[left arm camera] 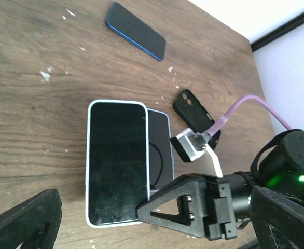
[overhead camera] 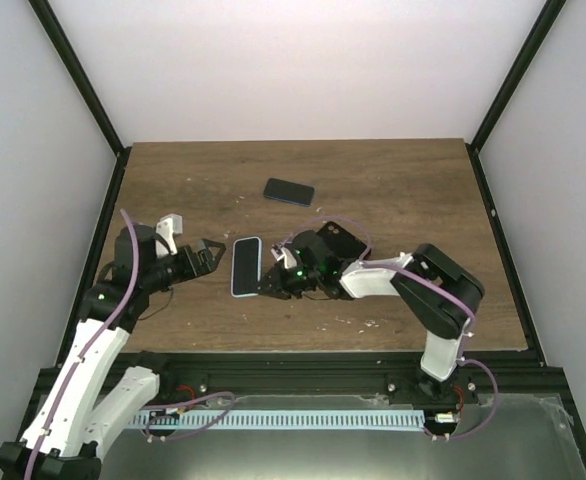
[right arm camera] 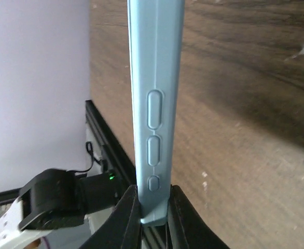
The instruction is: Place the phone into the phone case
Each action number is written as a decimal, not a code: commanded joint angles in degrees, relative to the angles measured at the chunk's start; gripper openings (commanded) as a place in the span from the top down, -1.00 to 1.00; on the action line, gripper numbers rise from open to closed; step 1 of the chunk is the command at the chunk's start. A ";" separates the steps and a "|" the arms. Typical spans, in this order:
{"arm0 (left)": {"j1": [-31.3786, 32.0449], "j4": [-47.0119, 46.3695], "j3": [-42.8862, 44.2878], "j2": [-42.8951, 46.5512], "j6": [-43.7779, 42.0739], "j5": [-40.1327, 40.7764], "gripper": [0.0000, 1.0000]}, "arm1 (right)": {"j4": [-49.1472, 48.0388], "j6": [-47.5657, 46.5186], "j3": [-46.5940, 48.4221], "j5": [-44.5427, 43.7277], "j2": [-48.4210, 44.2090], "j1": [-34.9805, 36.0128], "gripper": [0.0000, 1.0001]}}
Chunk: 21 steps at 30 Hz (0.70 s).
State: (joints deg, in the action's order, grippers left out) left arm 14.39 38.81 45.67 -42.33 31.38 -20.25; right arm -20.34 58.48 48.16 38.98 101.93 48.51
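The left arm (overhead camera: 83, 370) wears long white shells on its lower links and has black joints above, one showing a small green light (overhead camera: 101, 295). A purple cable (overhead camera: 125, 235) loops along it. The right arm (overhead camera: 443, 300) is black at the joints, with two white links (overhead camera: 373, 280) and a purple cable (overhead camera: 345, 222) of its own, plugged into a white bracket (left arm camera: 185, 147). The right tool (overhead camera: 271, 283) has black fingers (left arm camera: 160, 196) shaped as hollow triangles. The left tool (overhead camera: 211, 257) is black too.
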 commanded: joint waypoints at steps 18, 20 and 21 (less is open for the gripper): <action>-0.05 2.85 -0.01 2.34 -1.48 6.06 -1.00 | 16.47 -11.49 8.86 -8.28 2.00 -2.10 -0.18; -0.06 2.45 -0.30 2.21 -1.69 5.74 -1.00 | 18.57 -13.63 8.79 -9.58 0.27 -3.46 -0.31; -0.06 2.54 -0.32 2.17 -1.69 5.67 -1.00 | 19.85 -14.66 8.91 -10.47 -0.46 -4.15 -0.36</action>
State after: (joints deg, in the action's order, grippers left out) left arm 14.39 42.11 45.82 -40.14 30.76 -14.15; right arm -6.39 49.56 54.74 32.36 105.89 46.76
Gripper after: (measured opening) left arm 0.995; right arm 0.642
